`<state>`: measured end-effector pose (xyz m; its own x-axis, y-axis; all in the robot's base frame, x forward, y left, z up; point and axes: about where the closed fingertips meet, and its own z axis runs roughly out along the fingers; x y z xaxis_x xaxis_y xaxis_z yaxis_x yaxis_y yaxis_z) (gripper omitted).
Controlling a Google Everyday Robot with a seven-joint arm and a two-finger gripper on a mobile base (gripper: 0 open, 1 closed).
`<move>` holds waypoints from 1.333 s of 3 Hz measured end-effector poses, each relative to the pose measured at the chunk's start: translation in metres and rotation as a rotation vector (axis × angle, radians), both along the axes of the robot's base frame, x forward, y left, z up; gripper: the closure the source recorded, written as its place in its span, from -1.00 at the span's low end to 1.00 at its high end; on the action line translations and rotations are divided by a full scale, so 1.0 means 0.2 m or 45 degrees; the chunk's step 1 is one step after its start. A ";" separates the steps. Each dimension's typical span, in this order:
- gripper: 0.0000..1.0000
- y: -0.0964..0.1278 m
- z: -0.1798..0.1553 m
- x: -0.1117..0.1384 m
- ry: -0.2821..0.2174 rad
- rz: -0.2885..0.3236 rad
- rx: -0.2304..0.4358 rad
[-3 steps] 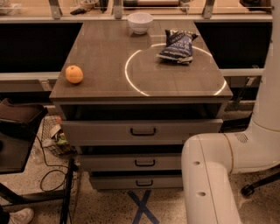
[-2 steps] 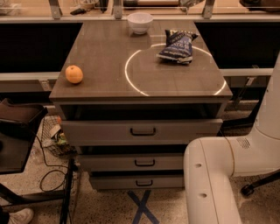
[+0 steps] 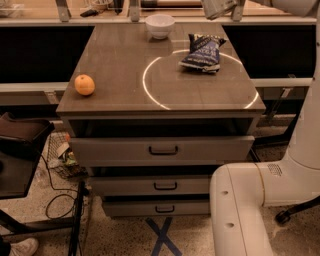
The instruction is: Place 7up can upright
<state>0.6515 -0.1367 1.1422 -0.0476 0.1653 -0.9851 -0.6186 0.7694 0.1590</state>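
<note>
The pincer (image 3: 226, 2) sits at the very top edge of the view, right of centre, and is mostly cut off there. Whether it is apart or clamped cannot be told. One small pale silvery-white 7up can (image 3: 218, 7) with dark markings shows right at the pincer, tilted, above the far edge of the brown wooden tabletop (image 3: 115, 65); what bears the can cannot be told.

Just below the pincer and nearer the camera lies one crumpled dark blue chip bag (image 3: 202, 51), resting on the far arc of a thin white ring (image 3: 145, 85) marked on the tabletop. Left of the pincer, near the far edge, stands one round white bowl (image 3: 160, 25), upright. Well off to the left and much nearer the camera, one round orange (image 3: 84, 84) rests by the left edge.

Under the tabletop are three grey drawers (image 3: 162, 149) with dark handles. The robot's white arm (image 3: 240, 210) fills the lower right and rises along the right side.
</note>
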 end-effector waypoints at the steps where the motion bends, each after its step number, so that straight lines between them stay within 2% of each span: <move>1: 1.00 0.00 -0.06 -0.04 -0.001 -0.047 0.026; 2: 1.00 -0.02 -0.20 -0.17 -0.065 -0.161 0.102; 3: 1.00 -0.02 -0.25 -0.24 -0.122 -0.184 0.108; 4: 1.00 -0.01 -0.25 -0.26 -0.130 -0.181 0.108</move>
<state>0.6001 -0.1393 1.0923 0.0813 0.2460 -0.9659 -0.5212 0.8365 0.1692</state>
